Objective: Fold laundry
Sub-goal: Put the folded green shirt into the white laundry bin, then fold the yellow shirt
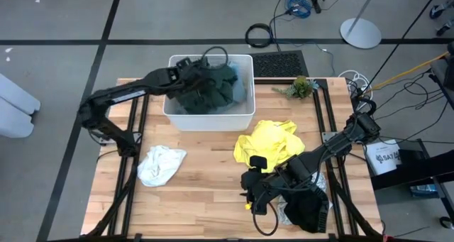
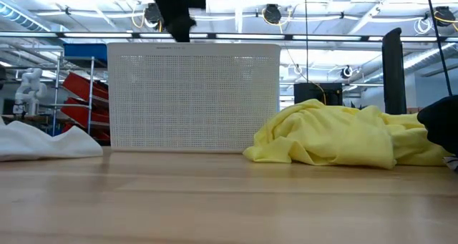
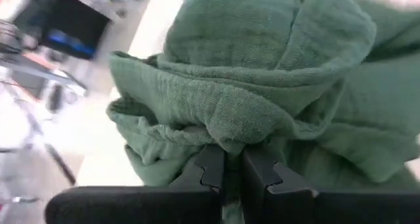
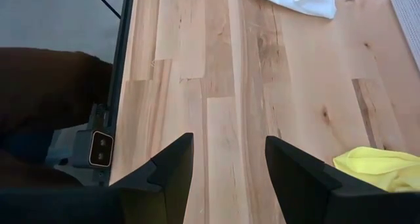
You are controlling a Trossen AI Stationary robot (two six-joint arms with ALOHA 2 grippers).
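Early in the job: nothing folded yet. Left tool [image 3: 226,175] pinched shut on the dark green garment [image 3: 262,86] over the white tub [image 1: 245,114]; right tool [image 4: 226,165] open, empty, well over the counter [image 4: 216,66]. Yellow garment [image 1: 268,146], white cloth [image 1: 160,164] and seemingly a black garment [image 1: 306,212] crumpled on the counter.

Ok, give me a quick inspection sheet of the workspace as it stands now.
Surface: wooden table, bare in the middle.
Job's things: dark green cloth in the white tub; yellow cloth, white cloth and black cloth on the table.
Clutter: small plant at the far edge.
Grippers: left gripper shut on the green cloth; right gripper open above bare wood.
Cables: coiled cables on the floor.
Surroundings: shelving and lights behind.
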